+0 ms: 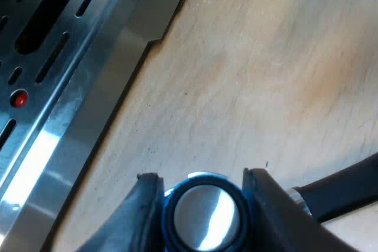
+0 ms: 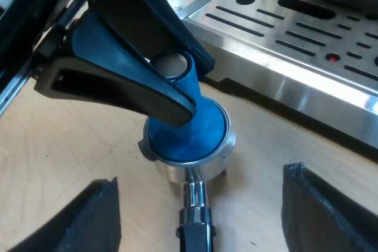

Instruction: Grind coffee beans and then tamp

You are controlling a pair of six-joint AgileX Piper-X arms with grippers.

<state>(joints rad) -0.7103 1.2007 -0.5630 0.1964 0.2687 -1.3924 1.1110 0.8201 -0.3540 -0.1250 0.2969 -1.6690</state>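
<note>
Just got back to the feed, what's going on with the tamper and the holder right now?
The left gripper is clamped on the blue round tamper with a shiny metal top, whose base sits in the basket of the metal holder with a dark handle, on the wooden table beside the steel espresso machine's drip tray. The right gripper hangs open, fingers either side of the handle without touching it.

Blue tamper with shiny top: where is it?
In the right wrist view the tamper stands in the metal holder on the wooden table, clamped by the left gripper, beside the espresso machine's tray.
</note>
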